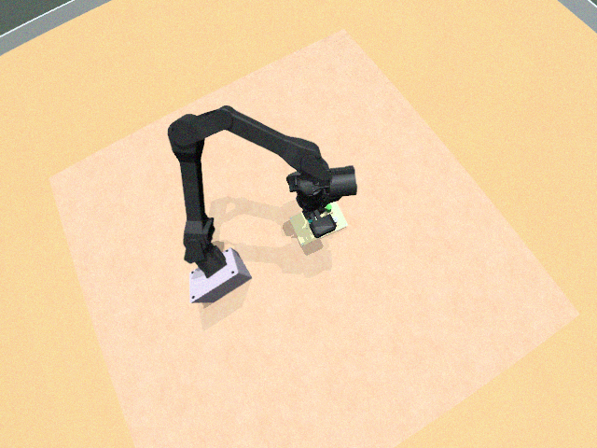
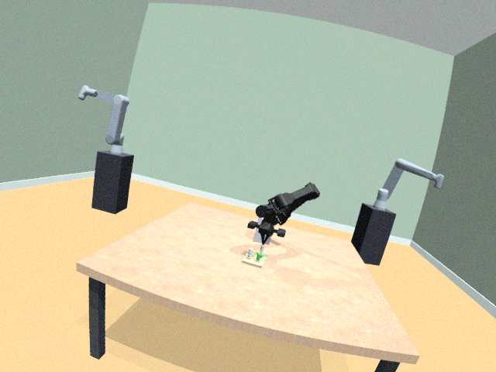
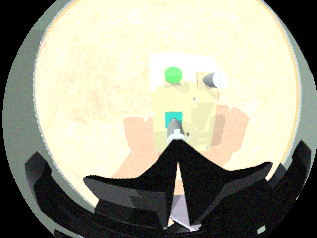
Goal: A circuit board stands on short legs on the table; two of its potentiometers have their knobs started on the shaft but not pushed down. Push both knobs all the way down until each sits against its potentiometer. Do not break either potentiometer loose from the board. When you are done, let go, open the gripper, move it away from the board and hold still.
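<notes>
From the top, the circuit board (image 1: 299,232) (image 2: 253,263) (image 3: 163,101) lies at three o'clock of the image centre, partly under the arm (image 1: 262,133) (image 2: 294,200). In the exterior view, the board stands on the table (image 2: 200,276) at about six o'clock, and the end effector (image 1: 313,217) (image 2: 263,243) (image 3: 178,143) points down above a pale knob (image 2: 262,249) (image 3: 175,134). In the wrist view, the fingertips are together, holding nothing, at that knob; contact is unclear. A green part (image 1: 328,207) (image 2: 259,256) (image 3: 173,75) sits at twelve o'clock of it, another pale knob (image 2: 250,252) (image 3: 218,80) at one o'clock.
</notes>
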